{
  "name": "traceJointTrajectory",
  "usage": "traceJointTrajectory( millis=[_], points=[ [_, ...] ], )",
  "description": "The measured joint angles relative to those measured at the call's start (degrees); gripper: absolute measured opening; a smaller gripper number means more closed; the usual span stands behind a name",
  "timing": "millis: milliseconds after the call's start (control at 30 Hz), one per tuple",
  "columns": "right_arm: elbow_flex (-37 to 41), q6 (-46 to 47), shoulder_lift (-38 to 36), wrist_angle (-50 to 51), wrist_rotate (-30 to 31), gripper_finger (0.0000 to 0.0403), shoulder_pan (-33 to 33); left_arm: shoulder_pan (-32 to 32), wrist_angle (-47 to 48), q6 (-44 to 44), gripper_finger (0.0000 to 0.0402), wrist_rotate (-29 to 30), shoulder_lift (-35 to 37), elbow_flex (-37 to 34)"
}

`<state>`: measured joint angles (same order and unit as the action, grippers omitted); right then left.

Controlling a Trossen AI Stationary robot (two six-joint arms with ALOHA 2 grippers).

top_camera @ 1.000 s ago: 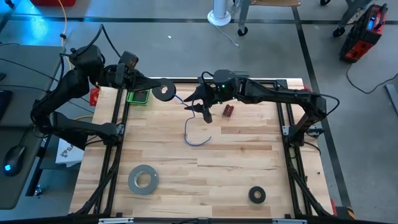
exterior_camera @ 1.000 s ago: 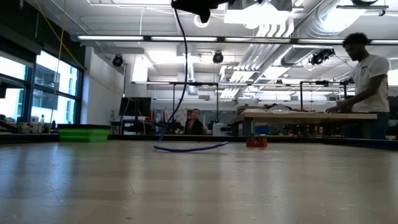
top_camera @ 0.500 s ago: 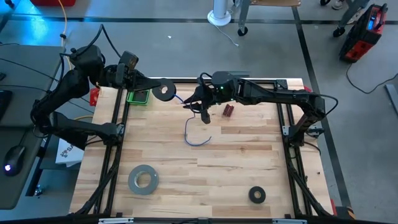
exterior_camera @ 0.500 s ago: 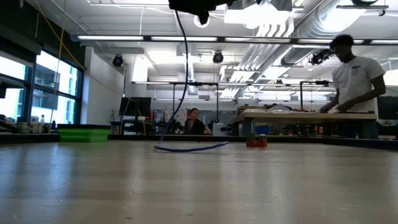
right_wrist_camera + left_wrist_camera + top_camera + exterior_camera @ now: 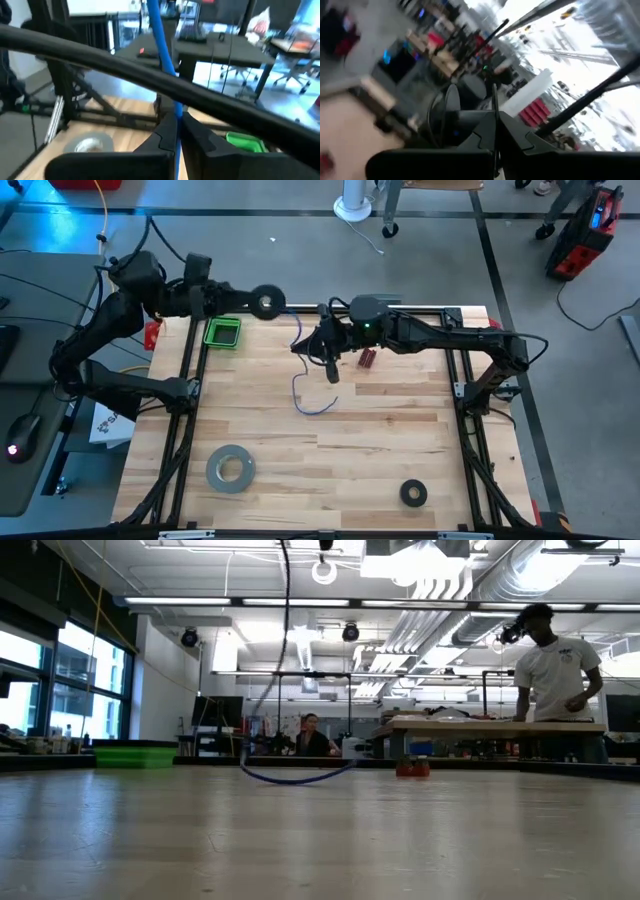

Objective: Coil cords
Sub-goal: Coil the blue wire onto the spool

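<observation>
The thin blue cord (image 5: pixel 300 395) ends in a loose loop lying on the wood and rises steeply from it (image 5: pixel 285 660). My right gripper (image 5: pixel 322 356) is shut on the cord over the far middle of the table. From there the cord runs on toward the small black spool (image 5: pixel 265 302). My left gripper (image 5: pixel 250 301) holds the spool in the air over the table's far edge. In the left wrist view the spool (image 5: pixel 451 107) is blurred, just beyond the shut fingers. My left gripper holds the black spool by the side of its rim (image 5: pixel 256 302) facing the table's left, reaching in level from that side. The spool is lifted clear of the table. The exact contact place is blurred in the wrist view. My right gripper pinches one strand of the cord (image 5: pixel 176 122) between its two fingers. The cord runs on past the fingers toward the spool (image 5: pixel 156 25). Below the hold it hangs slack, with its loop end on the table (image 5: pixel 318 410).
A green tray (image 5: pixel 222 332) sits at the far left and a small red object (image 5: pixel 367 358) beside my right gripper. A grey tape roll (image 5: pixel 230 468) and a black ring (image 5: pixel 413 493) lie near the front edge. People stand beyond the table (image 5: pixel 555 670).
My right gripper has shut on the cord. My left gripper has carried the spool toward the far edge and turned. The cord's loop has been drawn a little, its left part lifting off the wood.
</observation>
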<state>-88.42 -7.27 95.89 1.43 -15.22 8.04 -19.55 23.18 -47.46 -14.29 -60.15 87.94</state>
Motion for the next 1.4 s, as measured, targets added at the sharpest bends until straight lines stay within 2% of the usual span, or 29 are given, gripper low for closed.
traceJointTrajectory(
  millis=[67, 200, 367, 567, 833, 1033, 1400],
  points=[
    [0.0, 1.8, -0.3, -2.1, 0.3, 0.0005, -0.1, 0.0, -3.7, 3.5, 0.0, 0.1, -0.4, 0.0],
    [0.0, 3.8, -0.4, -5.9, 0.3, 0.0003, -0.1, 0.0, -13.7, 4.1, 0.0, 0.0, -2.0, 0.0],
    [0.0, 5.9, -0.3, -13.4, 1.4, 0.0002, -0.1, 0.0, -22.2, -1.6, 0.0, -0.5, -5.0, 0.1],
    [0.0, 6.6, -0.2, -19.3, 3.2, 0.0001, -0.2, 0.3, -23.1, -11.9, 0.0, -3.3, -8.8, 0.1],
    [0.0, 7.0, -0.1, -21.9, 5.7, 0.0001, -0.2, 0.4, -24.3, -18.1, 0.0, -7.5, -12.1, 0.0],
    [0.0, 7.2, -0.1, -22.9, 6.1, 0.0, 0.6, 2.7, -24.3, -22.3, 0.0, -7.5, -12.6, 0.0],
    [0.0, 8.7, -0.1, -26.1, 5.4, 0.0, 1.3, 3.9, -18.6, -21.2, 0.0, -7.0, -12.2, 0.0]
  ],
)
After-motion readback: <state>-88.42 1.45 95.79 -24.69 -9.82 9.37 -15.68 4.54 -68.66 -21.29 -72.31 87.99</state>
